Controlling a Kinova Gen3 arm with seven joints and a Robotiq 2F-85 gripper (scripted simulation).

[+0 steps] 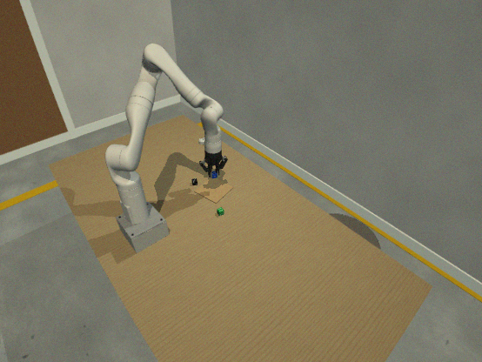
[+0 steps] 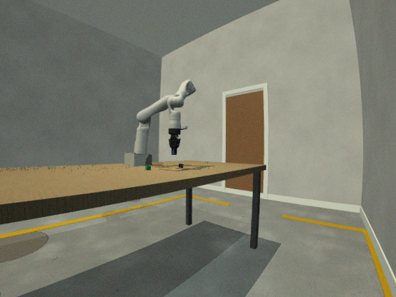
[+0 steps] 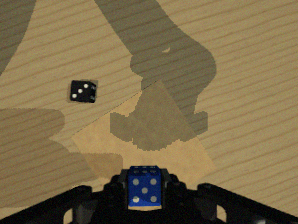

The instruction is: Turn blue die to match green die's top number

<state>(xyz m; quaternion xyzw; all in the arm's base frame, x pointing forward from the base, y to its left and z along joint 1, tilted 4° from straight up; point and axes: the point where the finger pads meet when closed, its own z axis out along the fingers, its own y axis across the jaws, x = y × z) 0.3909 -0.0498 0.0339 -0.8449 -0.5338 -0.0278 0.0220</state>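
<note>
While it hangs in the air above the table, the small blue cube die with white pips (image 3: 143, 189) is pinched between the fingers of the black two-finger gripper (image 3: 144, 196), which are clenched on its sides. In the wrist view the face turned toward the camera shows five pips, and a second face along its upper edge carries a row of pips too foreshortened to count. The exterior view shows the die (image 2: 174, 152) well above the wooden surface, held at the tip of the downward-pointing gripper (image 2: 174, 150). From the top view the die (image 1: 214, 174) sits over the far edge of the thin tan square mat (image 1: 216, 191), toward the long table edge that runs along the grey wall.

The mat (image 3: 150, 145) lies flat on the light wooden table top (image 1: 270, 270), partly covered by the arm's shadow, and no die rests on it. The small black die (image 3: 83, 91) lies on the bare wood just beside the mat's corner, showing three white pips. The small green die (image 1: 220, 211) lies on the wood near the mat's opposite side, apart from it; its top number is too small to read. The white arm's grey base block (image 1: 148, 237) stands near the table's long edge opposite the grey wall.
</note>
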